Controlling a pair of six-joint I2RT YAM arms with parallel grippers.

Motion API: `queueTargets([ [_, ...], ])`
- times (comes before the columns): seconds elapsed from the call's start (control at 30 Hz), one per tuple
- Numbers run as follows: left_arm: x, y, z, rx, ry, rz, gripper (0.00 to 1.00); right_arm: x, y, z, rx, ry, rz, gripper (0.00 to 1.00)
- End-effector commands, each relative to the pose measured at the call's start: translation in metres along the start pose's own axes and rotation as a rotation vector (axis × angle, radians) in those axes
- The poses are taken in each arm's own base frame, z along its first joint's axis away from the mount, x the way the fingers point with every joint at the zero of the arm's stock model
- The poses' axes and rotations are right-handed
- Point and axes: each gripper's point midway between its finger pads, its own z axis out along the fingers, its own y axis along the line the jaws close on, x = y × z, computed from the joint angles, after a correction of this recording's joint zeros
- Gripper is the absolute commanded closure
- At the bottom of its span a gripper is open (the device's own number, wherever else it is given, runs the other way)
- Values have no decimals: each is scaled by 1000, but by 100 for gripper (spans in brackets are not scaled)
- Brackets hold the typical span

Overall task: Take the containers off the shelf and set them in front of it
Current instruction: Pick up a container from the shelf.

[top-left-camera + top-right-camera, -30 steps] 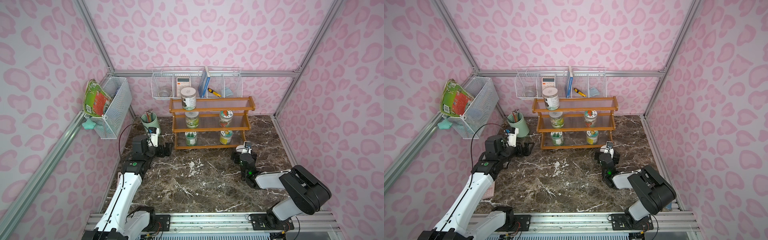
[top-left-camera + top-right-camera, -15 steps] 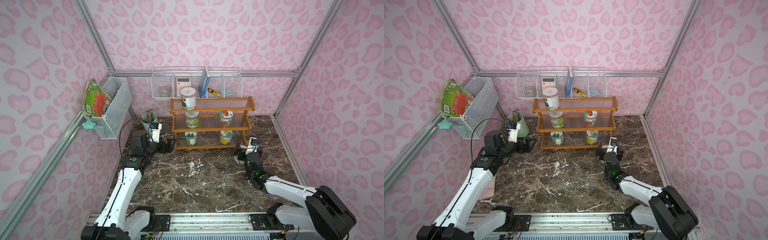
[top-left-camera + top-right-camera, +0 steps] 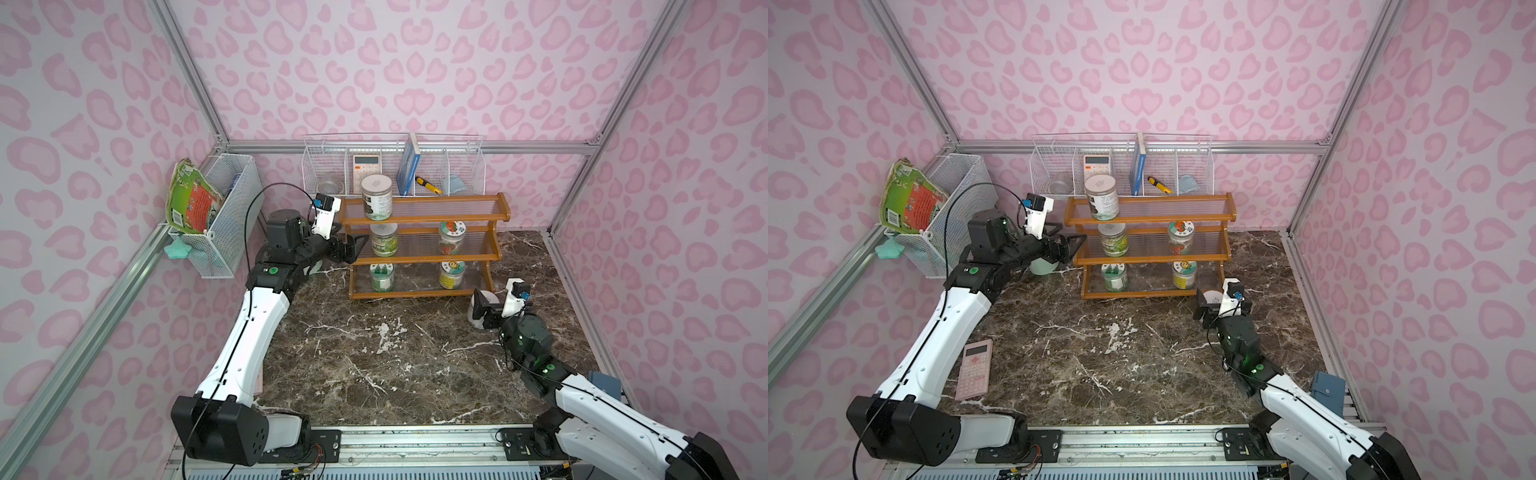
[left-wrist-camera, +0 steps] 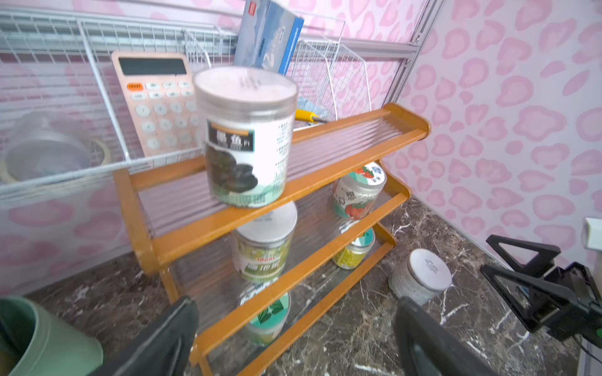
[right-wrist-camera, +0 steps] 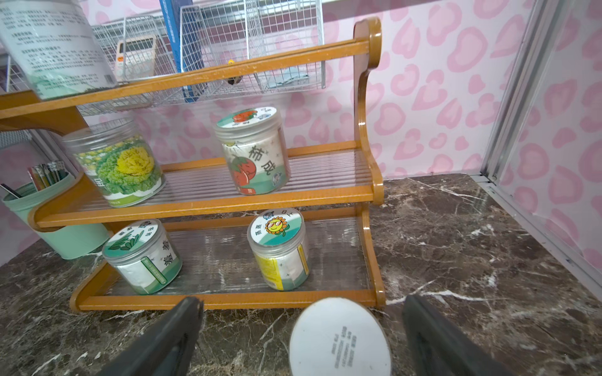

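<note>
Because the jar (image 5: 338, 338) on the desk (image 5: 456, 260) is clear of the wide right fingers (image 5: 169, 335), it won't be toppled on withdrawal. Five jars (image 5: 250, 149) are left on the shelf (image 5: 368, 97); left fingers (image 4: 169, 332) wide, empty.

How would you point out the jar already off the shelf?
Find the orange wooden shelf. On the marble table before its right end stands one jar, near the open right hand. Unlike the five shelved jars, it sits on the table, plain white lid up.
</note>
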Motion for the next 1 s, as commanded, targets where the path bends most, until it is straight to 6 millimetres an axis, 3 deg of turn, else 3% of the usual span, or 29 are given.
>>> queueTargets([
  [0.0, -30, 3, 13, 15, -71, 32, 3, -8, 3, -2, -16, -7, -33, 1],
  [0.2, -48, 14, 46, -13, -82, 56, 2, -16, 6, -2, -31, -22, -17, 1],
  [0.37, -52, 19, 70, -41, -70, 71, 1, -15, 8, 0, -40, -23, -5, 1],
  [0.97, -47, 35, 109, -72, -76, 85, 1, -11, 5, 10, -42, -14, 3, 1],
])
